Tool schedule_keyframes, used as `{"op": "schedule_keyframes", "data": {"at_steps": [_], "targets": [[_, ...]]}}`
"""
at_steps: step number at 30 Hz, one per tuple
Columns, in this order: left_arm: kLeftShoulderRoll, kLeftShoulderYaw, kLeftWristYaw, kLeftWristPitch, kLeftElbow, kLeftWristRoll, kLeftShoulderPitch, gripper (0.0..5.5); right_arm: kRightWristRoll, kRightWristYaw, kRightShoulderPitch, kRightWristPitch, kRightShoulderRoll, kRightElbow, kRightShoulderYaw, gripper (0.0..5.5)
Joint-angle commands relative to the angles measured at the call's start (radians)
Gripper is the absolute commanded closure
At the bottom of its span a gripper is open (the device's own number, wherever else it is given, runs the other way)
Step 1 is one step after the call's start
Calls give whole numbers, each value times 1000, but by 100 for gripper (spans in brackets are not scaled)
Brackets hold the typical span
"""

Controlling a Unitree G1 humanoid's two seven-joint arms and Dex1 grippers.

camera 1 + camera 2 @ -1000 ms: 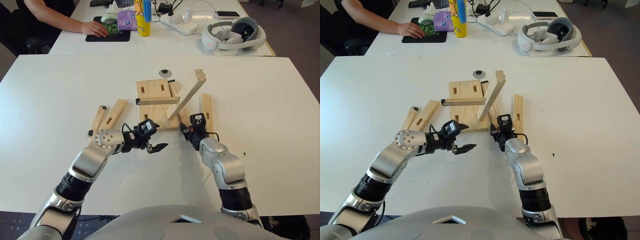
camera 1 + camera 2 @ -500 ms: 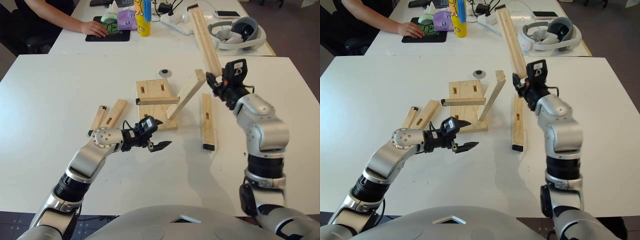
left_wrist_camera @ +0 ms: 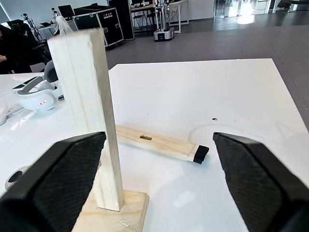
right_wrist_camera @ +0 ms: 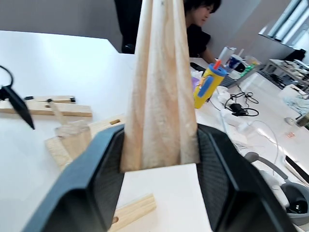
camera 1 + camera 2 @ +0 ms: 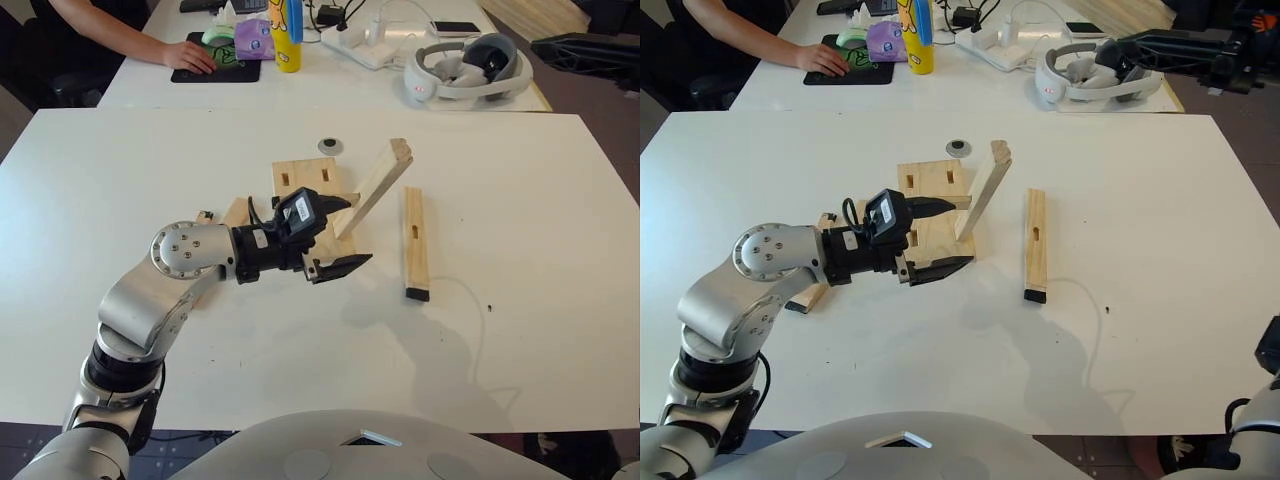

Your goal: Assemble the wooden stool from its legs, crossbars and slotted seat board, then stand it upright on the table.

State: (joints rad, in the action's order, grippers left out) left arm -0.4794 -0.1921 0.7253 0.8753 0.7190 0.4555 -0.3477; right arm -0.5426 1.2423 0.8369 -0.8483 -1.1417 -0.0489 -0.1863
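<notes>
White table | left gripper fingers apart, just beside upright leg standing in slotted seat board | third leg flat on table nearby | right gripper clamped on second leg, aloft | risk: bumps upright leg over if closing off-centre

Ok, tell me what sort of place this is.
Likely a robotics lab or office workspace: a headset and a power strip with cables on the far desk, and black equipment cases in the hall behind.
</notes>
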Motion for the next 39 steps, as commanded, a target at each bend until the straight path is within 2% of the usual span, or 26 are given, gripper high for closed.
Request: {"op": "schedule_keyframes", "data": {"at_steps": [1,6,12,16,20,23,25,28,34,39], "targets": [[-15,56,-2,74,61,106,-54,137,-95,97,23,-50,-62,-63,-1,349],[6,164,-27,138,81,292,-140,137,-139,165,-34,-44,-94,-134,16,349],[-1,302,-98,183,75,650,-269,137,-136,174,-136,-18,-96,-224,58,349],[-51,328,-180,181,55,818,-319,137,-136,186,-237,0,-108,-294,70,349],[-123,318,-195,179,37,852,-313,137,-158,209,-343,1,-144,-360,35,349],[-223,270,-160,190,36,745,-276,137,-131,245,-413,42,-185,-379,27,349],[-299,199,-127,183,37,636,-250,137,-112,264,-429,72,-206,-378,37,349],[-377,82,-84,153,49,482,-216,137,-58,292,-386,137,-214,-360,118,349],[-350,-65,-32,106,54,357,-225,137,83,361,-266,257,-178,-338,320,349],[-292,-170,-38,99,26,266,-258,137,152,370,-185,279,-152,-313,420,349]]}}
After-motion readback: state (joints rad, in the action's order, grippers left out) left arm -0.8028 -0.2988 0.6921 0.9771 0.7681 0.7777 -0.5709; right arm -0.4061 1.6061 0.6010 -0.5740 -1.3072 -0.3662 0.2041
